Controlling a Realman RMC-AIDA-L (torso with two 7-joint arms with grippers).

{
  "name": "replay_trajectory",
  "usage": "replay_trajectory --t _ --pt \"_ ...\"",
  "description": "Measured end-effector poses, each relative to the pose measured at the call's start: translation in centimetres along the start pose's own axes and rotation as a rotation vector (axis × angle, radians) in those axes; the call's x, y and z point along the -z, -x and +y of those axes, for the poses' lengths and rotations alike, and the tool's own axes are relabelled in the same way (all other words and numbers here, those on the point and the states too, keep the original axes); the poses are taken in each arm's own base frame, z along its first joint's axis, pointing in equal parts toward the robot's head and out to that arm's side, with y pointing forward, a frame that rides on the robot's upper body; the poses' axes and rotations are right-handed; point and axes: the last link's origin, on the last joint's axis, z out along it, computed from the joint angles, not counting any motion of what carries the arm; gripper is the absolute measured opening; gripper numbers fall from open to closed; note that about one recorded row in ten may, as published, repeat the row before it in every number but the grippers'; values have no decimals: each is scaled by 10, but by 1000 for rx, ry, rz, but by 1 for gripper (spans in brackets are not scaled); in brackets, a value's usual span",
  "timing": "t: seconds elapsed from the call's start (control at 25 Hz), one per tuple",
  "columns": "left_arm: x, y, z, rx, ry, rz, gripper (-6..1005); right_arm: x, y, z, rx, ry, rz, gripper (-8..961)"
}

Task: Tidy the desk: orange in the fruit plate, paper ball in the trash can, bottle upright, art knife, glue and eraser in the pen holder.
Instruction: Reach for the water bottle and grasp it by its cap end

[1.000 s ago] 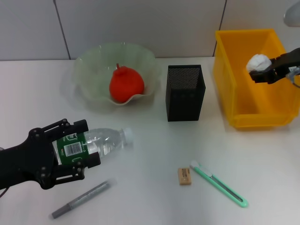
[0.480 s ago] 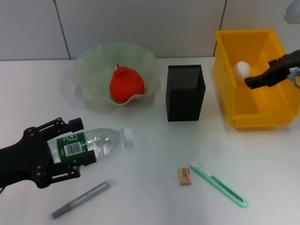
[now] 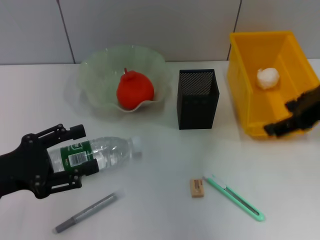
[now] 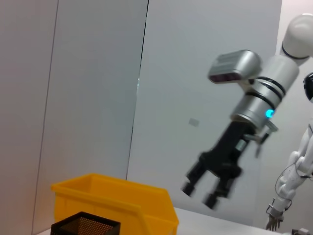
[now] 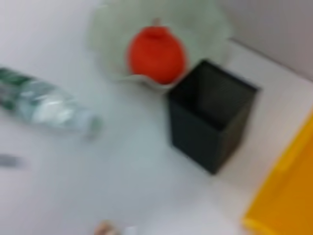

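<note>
Landmark: the black mesh pen holder [image 3: 198, 98] is taken as reference, standing on the white counter [image 3: 160, 215].
Left pincer: the left pincer [image 3: 75, 157] is seen on the left side of the pen holder, spread high above the lying bottle [image 3: 102, 151].
Right pincer: the right pincer [image 3: 280, 127] is seen spread and empty on the right side of the pen holder, over the front wall of the yellow trash can [image 3: 250, 90].
Done: the paper ball [image 3: 268, 78] is lying in the trash can; the orange [image 3: 134, 89] is resting in the fruit plate [image 3: 100, 65].
Left over: the eraser [image 3: 197, 187] and art knife [image 3: 233, 196] are lying in front of the pen holder, the glue [image 3: 85, 212] further left.
Risk, bottle: a smooth round body may be rolled away or tipped over if it is gripped off-centre.
Risk, trash can: its wall may be clipped by a low sweep.
</note>
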Motion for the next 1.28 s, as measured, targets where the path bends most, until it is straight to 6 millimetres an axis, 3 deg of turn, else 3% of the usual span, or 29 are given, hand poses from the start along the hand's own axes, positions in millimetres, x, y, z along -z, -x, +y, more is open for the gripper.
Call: replay_trajectory --t 0.04,0.08,0.12,0.28,0.36,0.48,0.52,0.68,0.8,1.04,1.16,1.2,1.28 --pt "0 0 0 0 0 0 833 0 0 0 0 0 0 826" --pt "-1 -6 -4 -9 3 -9 833 -1 -15 3 26 81 -56 826" --pt "-1 -6 -4 -9 3 -9 833 -1 -15 3 26 81 -56 826" --pt "-8 -26 -17 -37 25 -73 833 -7 -55 6 76 234 -214 826" --pt "-17 -37 -24 -56 42 -138 833 -10 -66 6 85 250 -233 826" --pt "-37 -55 -33 -89 76 -247 833 -23 -100 9 131 307 -319 826" --pt "-46 -61 -35 -103 89 -285 833 -23 -100 9 131 307 -319 826" --pt "-84 -82 -45 -161 112 -517 832 -22 -132 9 146 310 -538 826" --pt "-92 -85 -46 -164 116 -557 832 -21 -142 10 153 298 -598 826" --pt "-130 -98 -60 -182 58 -767 832 -25 -163 13 117 292 -630 825" --pt "-136 -97 -60 -191 55 -799 832 -26 -167 14 106 283 -636 825" --pt "-157 -89 -56 -243 37 -919 832 -27 -168 14 102 281 -641 825" --pt "-165 -83 -55 -276 15 -981 832 -27 -167 14 100 283 -644 825"
